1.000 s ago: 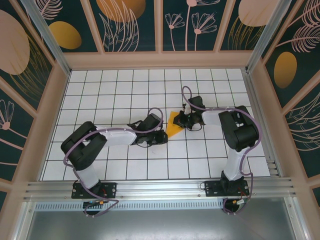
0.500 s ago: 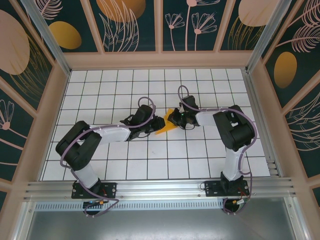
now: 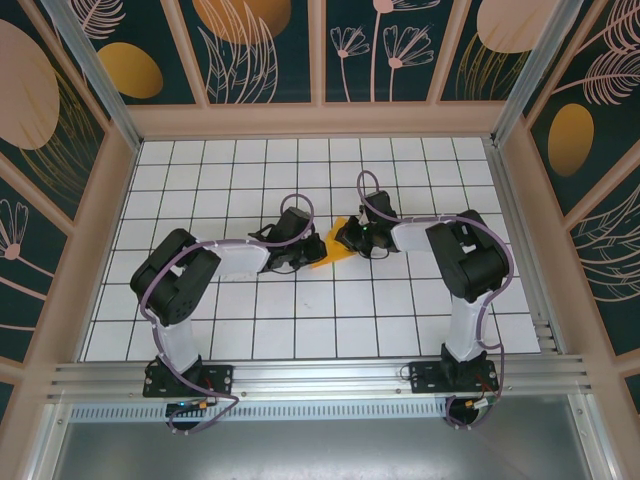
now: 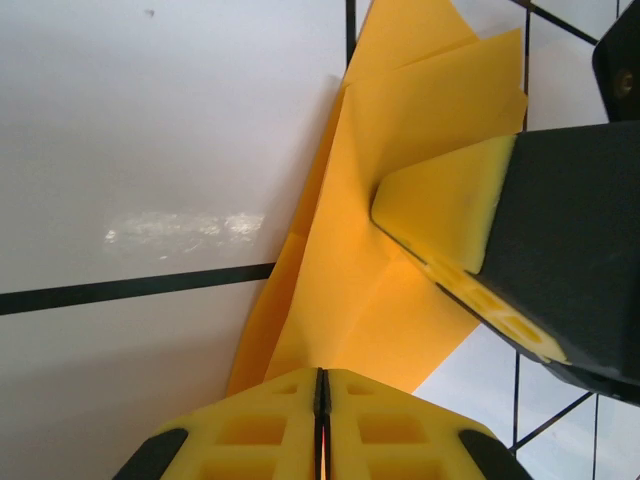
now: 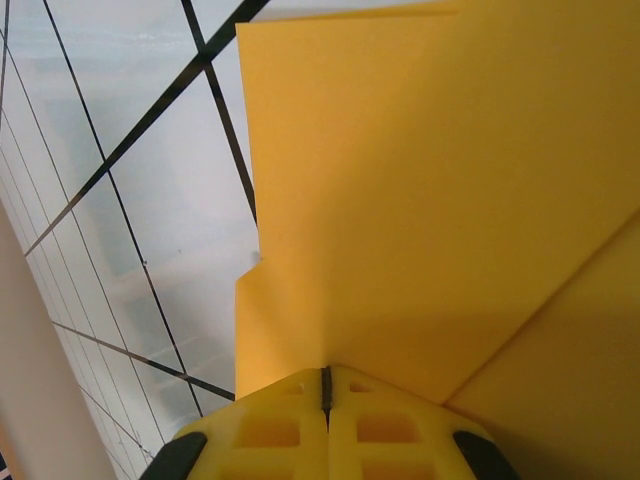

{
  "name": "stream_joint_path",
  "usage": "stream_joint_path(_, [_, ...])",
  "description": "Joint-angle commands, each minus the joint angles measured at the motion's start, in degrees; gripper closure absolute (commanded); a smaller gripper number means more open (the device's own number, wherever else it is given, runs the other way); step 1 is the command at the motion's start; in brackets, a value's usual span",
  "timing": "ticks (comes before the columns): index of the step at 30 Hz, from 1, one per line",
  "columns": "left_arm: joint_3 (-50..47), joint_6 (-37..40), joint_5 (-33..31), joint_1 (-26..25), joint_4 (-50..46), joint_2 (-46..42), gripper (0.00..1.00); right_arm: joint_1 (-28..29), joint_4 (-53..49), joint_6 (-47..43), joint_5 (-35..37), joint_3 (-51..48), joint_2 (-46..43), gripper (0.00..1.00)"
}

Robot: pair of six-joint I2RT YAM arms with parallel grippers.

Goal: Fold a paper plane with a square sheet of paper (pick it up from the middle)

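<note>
Paper sheet (image 3: 331,250), thin and plain orange-yellow, folded and creased into a narrow wedge, sits near the middle of the white table with black grid lines (image 3: 250,180), between the two grippers. In the left wrist view the paper sheet (image 4: 350,280) shows several overlapping layers with sharp creases. It fans out toward the top of the picture over the table (image 4: 150,120). From the right wrist camera the paper sheet (image 5: 420,200) is a broad flat panel with one straight diagonal fold, standing over the table (image 5: 130,180).

At the sheet's left side, the left gripper (image 3: 308,252) has its yellow pads pressed together. In its own camera the left gripper (image 4: 322,385) shows only a hairline seam, with the edge of the sheet running into it, so it seems to pinch the paper. Whether the sheet's lower edge rests on the table is hard to tell.

On the opposite side, the right gripper (image 3: 347,238) meets the sheet. Its yellow finger pad (image 4: 445,215) lies flat against the upper fold. In its own view the right gripper (image 5: 325,385) is closed tight, the paper rising straight out from between the pads.

Both black-and-white arms reach in from the near edge. Dark teal wall panels with painted leaves and orange ovals (image 3: 260,50) surround the table.
</note>
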Motion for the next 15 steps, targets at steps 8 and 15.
stream_joint_path(8, [-4.8, 2.9, 1.5, 0.4, -0.9, -1.3, 0.90, 0.5, 0.6, -1.9, 4.0, -0.6, 0.5, 0.97])
stream_joint_path(15, [-7.2, 2.3, 1.2, 0.4, 1.6, -0.2, 1.00, 1.1, 0.5, -6.0, 2.9, 1.1, -2.5, 0.97])
